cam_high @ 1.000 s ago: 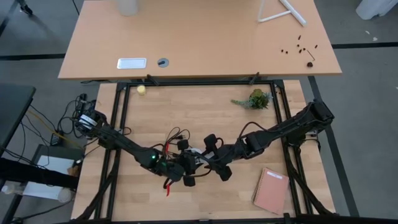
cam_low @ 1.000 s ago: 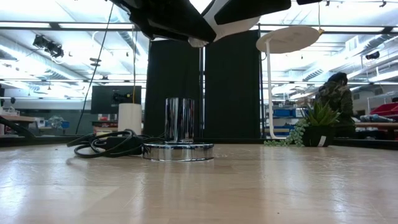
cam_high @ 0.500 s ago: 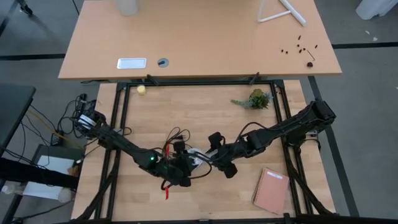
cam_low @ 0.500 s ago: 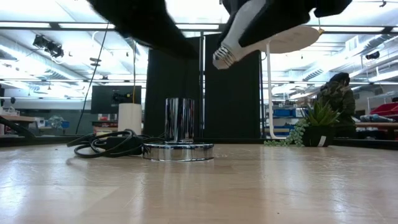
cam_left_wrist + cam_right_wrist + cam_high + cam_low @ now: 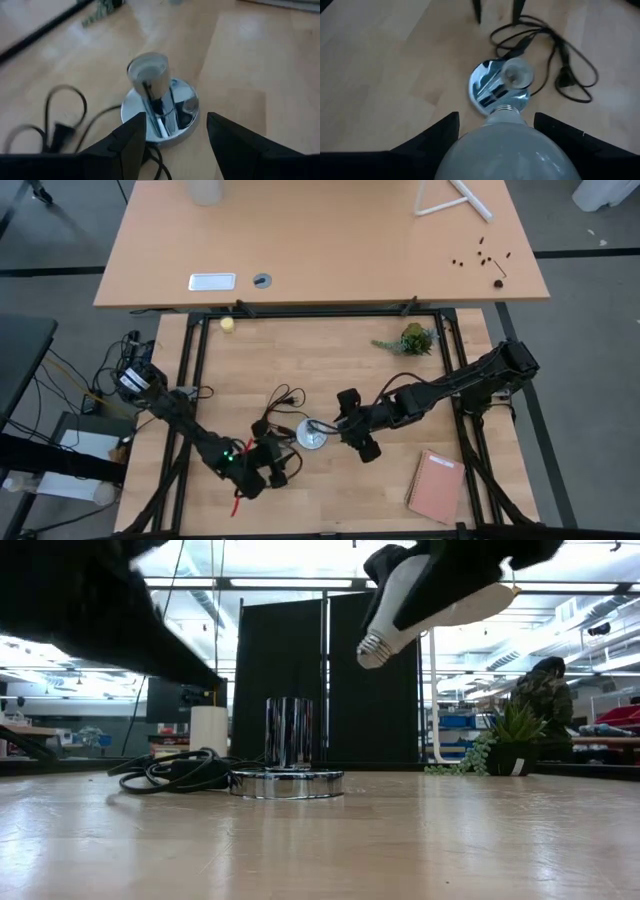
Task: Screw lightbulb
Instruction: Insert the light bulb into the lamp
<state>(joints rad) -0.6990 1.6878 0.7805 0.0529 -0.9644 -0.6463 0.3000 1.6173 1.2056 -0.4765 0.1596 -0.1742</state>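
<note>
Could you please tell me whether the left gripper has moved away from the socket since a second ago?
Yes. In the high view the left gripper has pulled back toward the table's near edge, uncovering the silver socket, which stayed put. The right gripper holds the lightbulb.

open-plan lab, ceiling strip lights (image 5: 60,580), monitor (image 5: 185,700)

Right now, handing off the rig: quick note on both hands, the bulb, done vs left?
Right hand: shut on the lightbulb, held tilted in the air, screw base down, up and to one side of the socket.
Left hand: open, empty, near the socket.
Socket stands upright on the table, cord beside it.
Done: bulb picked up.
Left: line up over socket, lower, screw in.
</note>
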